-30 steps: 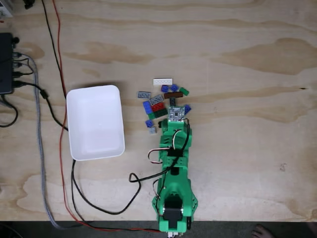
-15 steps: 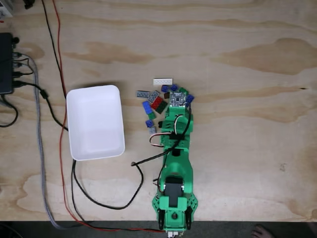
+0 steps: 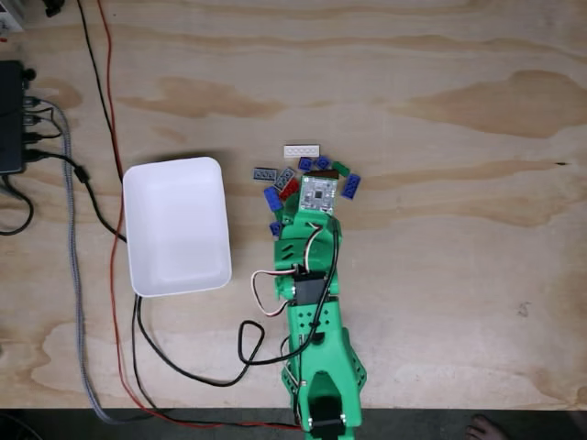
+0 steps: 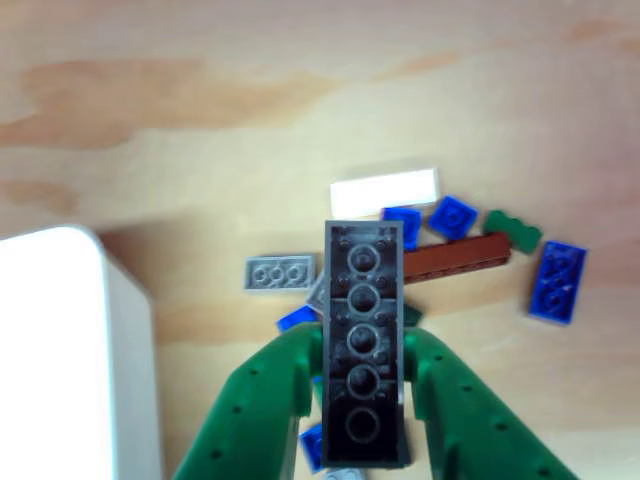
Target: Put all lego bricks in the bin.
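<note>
One green arm, one white bin (image 3: 176, 226) and a cluster of lego bricks (image 3: 303, 174) lie on a plywood table (image 3: 440, 183). In the other view the pincer (image 4: 362, 400) is closed on a long black brick (image 4: 363, 340) with a single row of tubes in its hollow underside, held lengthwise between the two green fingers (image 4: 262, 400), which press on its long sides.

Loose bricks countable in the other view: one white plate (image 4: 385, 191), one grey plate (image 4: 280, 272), one brown bar (image 4: 455, 258), one green piece (image 4: 513, 230) and at least three blue pieces, among them a blue plate (image 4: 557, 281) at far right. Further pieces lie partly hidden beneath the held brick, so the full number cannot be told.

In the fixed view the cluster sits just right of the bin, apart from it, and the arm's wrist covers its near half. The bin's interior is white and bare. Cables (image 3: 87, 229) run along the bin's left side and curl past its near edge. To the right of the cluster, and beyond it, the table is bare wood.
</note>
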Robot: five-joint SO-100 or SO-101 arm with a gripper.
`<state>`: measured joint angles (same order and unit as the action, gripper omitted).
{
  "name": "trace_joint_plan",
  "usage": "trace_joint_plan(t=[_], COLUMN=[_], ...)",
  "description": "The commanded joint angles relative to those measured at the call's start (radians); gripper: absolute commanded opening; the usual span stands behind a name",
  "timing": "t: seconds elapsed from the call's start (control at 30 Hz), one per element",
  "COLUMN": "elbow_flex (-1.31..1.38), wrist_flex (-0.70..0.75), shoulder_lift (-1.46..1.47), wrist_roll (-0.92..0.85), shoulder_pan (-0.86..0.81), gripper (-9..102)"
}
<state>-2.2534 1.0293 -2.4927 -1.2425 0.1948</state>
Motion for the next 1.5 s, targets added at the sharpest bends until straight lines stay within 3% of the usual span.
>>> trace_joint_plan(t=[0.0, 0.23, 0.5, 0.57, 0.6, 0.63, 0.73, 0.93, 1.1, 1.23, 1.47], elbow_flex=[0.238, 0.356, 0.558, 0.580, 0.575, 0.566, 0.545, 0.554, 0.015, -0.307, -0.443], wrist_flex=[0.104, 0.044, 0.130, 0.144, 0.138, 0.126, 0.101, 0.071, -0.025, -0.103, -0.158], shoulder_lift=[0.337, 0.552, 0.646, 0.669, 0.672, 0.673, 0.646, 0.425, 0.178, 0.078, 0.089], wrist_roll=[0.114, 0.296, 0.339, 0.341, 0.342, 0.356, 0.377, 0.298, -0.038, -0.094, -0.097], shoulder_pan=[0.155, 0.439, 0.689, 0.710, 0.710, 0.704, 0.663, 0.318, 0.018, -0.003, 0.034], gripper=[0, 0, 0, 5, 14, 24, 29, 28, 25, 21, 20])
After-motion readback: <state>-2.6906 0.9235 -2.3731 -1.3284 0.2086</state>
